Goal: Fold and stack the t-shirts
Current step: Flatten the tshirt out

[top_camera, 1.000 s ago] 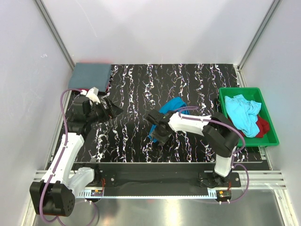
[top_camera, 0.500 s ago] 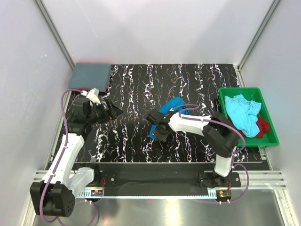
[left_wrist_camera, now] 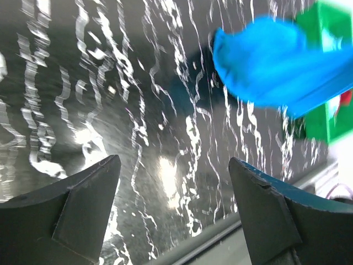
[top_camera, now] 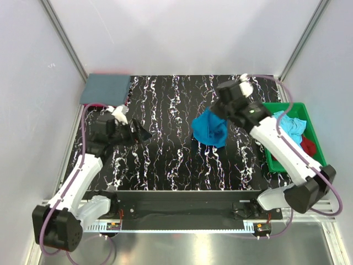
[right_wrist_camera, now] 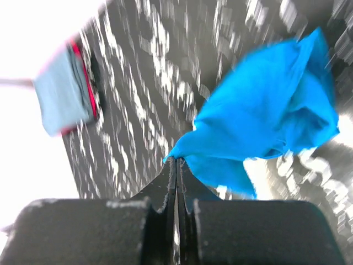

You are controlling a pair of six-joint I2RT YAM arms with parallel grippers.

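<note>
- The right gripper [right_wrist_camera: 176, 161] is squeezing its two fingers tight together. It is pinching an edge of the bright blue t-shirt [right_wrist_camera: 265, 127] between the tips.
- The bright blue t-shirt is hanging down from that pinch in a crumpled bunch. It is hanging over the right half of the table [top_camera: 165, 160], a bit to the left of the green tray [top_camera: 320, 161].
- I cannot tell if the bottom of this shirt is touching the table.
- The right arm [top_camera: 273, 135] is reaching from the near right corner. It is passing over the left side of the green tray and bending in toward the middle.
- The left gripper [left_wrist_camera: 174, 163] is holding its fingers wide apart. Nothing is sitting between them, and only the black and white table is showing in the gap.
- This gripper is hanging over the left part of the table. It is pointing toward the bright blue t-shirt and is well apart from it.
- The grey-blue t-shirt [top_camera: 106, 88] is lying folded flat in the far left corner of the table.
- A thin red strip [right_wrist_camera: 94, 94] is peeking out along one edge of the grey-blue t-shirt.
- The light aqua t-shirt [top_camera: 289, 132] is lying crumpled inside the green tray.
- The red t-shirt [top_camera: 309, 148] is peeking out beside the light aqua t-shirt, on the near right side of the tray.
</note>
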